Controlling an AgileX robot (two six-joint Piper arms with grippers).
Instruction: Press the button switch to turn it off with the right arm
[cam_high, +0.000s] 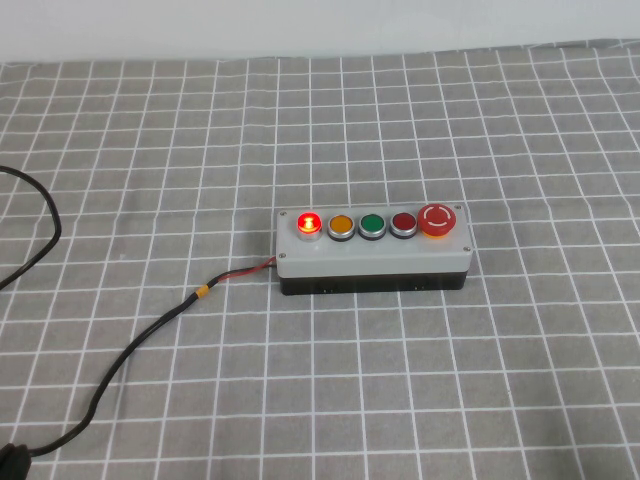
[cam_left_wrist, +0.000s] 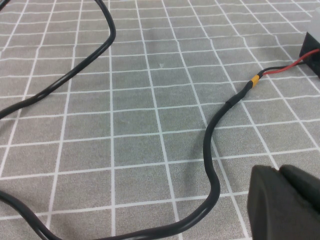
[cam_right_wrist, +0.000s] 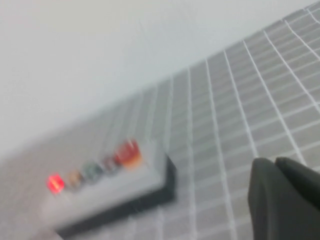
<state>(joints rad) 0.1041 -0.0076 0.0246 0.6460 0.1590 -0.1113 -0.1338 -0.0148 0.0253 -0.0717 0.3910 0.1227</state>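
Note:
The button switch (cam_high: 310, 222) glows bright red at the left end of the grey five-button box (cam_high: 372, 255) in the middle of the table. Only the tip of my left gripper shows in the high view, at the front left corner. In the right wrist view the lit button (cam_right_wrist: 55, 183) and the box (cam_right_wrist: 115, 195) are blurred and lie well away from my right gripper (cam_right_wrist: 275, 161), whose dark fingers lie together, holding nothing. My left gripper (cam_left_wrist: 280, 170) is shut and empty, low over the cloth beside the box's black cable (cam_left_wrist: 212, 150).
Orange (cam_high: 341, 226), green (cam_high: 372, 225), dark red (cam_high: 403, 223) and large red mushroom (cam_high: 439, 219) buttons follow in the row. The black cable (cam_high: 130, 350) runs from the box's left end to the front left. A grey checked cloth (cam_high: 500, 380) covers the table.

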